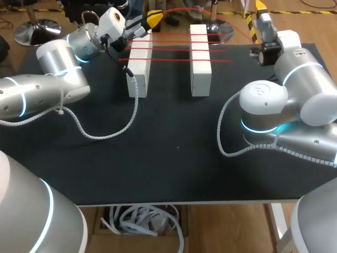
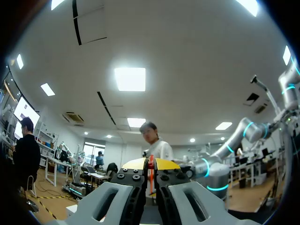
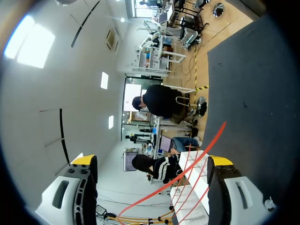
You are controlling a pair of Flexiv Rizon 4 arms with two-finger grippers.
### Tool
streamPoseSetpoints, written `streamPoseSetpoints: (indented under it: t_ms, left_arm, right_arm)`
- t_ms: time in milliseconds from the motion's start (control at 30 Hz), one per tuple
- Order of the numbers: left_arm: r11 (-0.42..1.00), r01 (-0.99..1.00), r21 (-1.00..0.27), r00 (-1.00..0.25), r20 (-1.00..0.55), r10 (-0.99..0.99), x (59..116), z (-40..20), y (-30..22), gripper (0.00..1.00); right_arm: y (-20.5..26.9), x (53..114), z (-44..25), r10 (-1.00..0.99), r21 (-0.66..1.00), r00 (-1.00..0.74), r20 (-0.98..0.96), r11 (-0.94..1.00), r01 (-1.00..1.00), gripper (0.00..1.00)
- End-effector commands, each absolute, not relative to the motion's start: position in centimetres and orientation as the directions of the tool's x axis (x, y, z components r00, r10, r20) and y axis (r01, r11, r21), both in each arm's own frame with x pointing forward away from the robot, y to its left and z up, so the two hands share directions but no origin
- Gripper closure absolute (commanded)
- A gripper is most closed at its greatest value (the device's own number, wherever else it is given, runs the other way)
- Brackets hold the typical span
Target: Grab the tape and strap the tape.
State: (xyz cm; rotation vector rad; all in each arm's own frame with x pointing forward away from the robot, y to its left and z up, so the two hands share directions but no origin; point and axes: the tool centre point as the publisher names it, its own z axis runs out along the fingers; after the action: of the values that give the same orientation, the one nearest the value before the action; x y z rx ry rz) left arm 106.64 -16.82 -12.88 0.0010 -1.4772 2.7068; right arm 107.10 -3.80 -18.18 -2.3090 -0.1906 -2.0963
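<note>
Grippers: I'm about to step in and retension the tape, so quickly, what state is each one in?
Left gripper: shut on the red tape.
Right gripper: open wide, holding nothing.

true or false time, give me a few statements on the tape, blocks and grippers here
1. The left gripper is shut on the tape. True.
2. The right gripper is shut on the tape. False: its fingers stand wide open.
3. Two white blocks stand on the table. True.
4. The tape crosses only one block. False: red strands span both.
</note>
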Motion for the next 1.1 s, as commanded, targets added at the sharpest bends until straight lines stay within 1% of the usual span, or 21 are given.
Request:
streamPoseSetpoints:
  t_ms: [33,67,100,200,233,300,400,433,600,633,700,867,1100]
  left_arm:
    - [-0.541,-0.052,-0.840,-0.998,0.027,0.054,106.7,-13.0,-16.8,1.00]
    - [-0.541,-0.052,-0.840,-0.998,0.027,0.054,106.7,-13.0,-16.8,1.00]
    - [-0.541,-0.052,-0.840,-0.998,0.027,0.054,106.7,-13.0,-16.8,1.00]
    - [-0.541,-0.052,-0.840,-0.998,0.027,0.054,106.7,-13.0,-16.8,1.00]
    - [-0.541,-0.052,-0.840,-0.998,0.027,0.054,106.7,-13.0,-16.8,1.00]
    - [-0.541,-0.052,-0.840,-0.998,0.027,0.054,106.7,-13.0,-16.8,1.00]
    - [-0.541,-0.052,-0.840,-0.998,0.027,0.054,106.7,-13.0,-16.8,1.00]
    - [-0.541,-0.052,-0.840,-0.998,0.027,0.054,106.7,-13.0,-16.8,1.00]
    - [-0.541,-0.052,-0.840,-0.998,0.027,0.054,106.7,-13.0,-16.8,1.00]
    - [-0.541,-0.052,-0.840,-0.998,0.027,0.054,106.7,-13.0,-16.8,1.00]
    - [-0.541,-0.052,-0.840,-0.998,0.027,0.054,106.7,-13.0,-16.8,1.00]
    - [-0.541,-0.052,-0.840,-0.998,0.027,0.054,106.7,-13.0,-16.8,1.00]
    - [-0.541,-0.052,-0.840,-0.998,0.027,0.054,106.7,-13.0,-16.8,1.00]
  right_arm:
    - [-3.9,107.1,-18.0,0.088,0.077,0.114,0.990,-0.992,0.102,0.40]
    - [-3.9,107.0,-18.1,0.095,0.083,0.116,0.989,-0.991,0.106,0.45]
    - [-3.9,107.0,-18.1,0.099,0.086,0.120,0.988,-0.990,0.110,0.47]
    - [-3.8,106.9,-18.2,0.105,0.091,0.127,0.986,-0.989,0.114,0.48]
    - [-3.8,106.8,-18.3,0.108,0.093,0.130,0.986,-0.989,0.118,0.47]
    - [-3.8,106.8,-18.3,0.116,0.099,0.130,0.985,-0.987,0.128,0.42]
    - [-3.7,106.6,-18.4,0.124,0.106,0.133,0.983,-0.985,0.136,0.47]
    - [-3.7,106.5,-18.4,0.128,0.110,0.131,0.983,-0.984,0.139,0.51]
    - [-3.8,106.1,-18.6,0.137,0.116,0.136,0.981,-0.982,0.152,0.53]
    - [-3.8,106.1,-18.6,0.139,0.118,0.136,0.981,-0.981,0.153,0.56]
    - [-3.9,106.0,-18.6,0.148,0.126,0.134,0.980,-0.980,0.155,0.57]
    - [-4.2,106.2,-18.3,0.175,0.154,0.114,0.978,-0.973,0.170,0.59]
    - [-4.2,106.7,-17.8,0.187,0.169,0.091,0.978,-0.970,0.177,0.58]
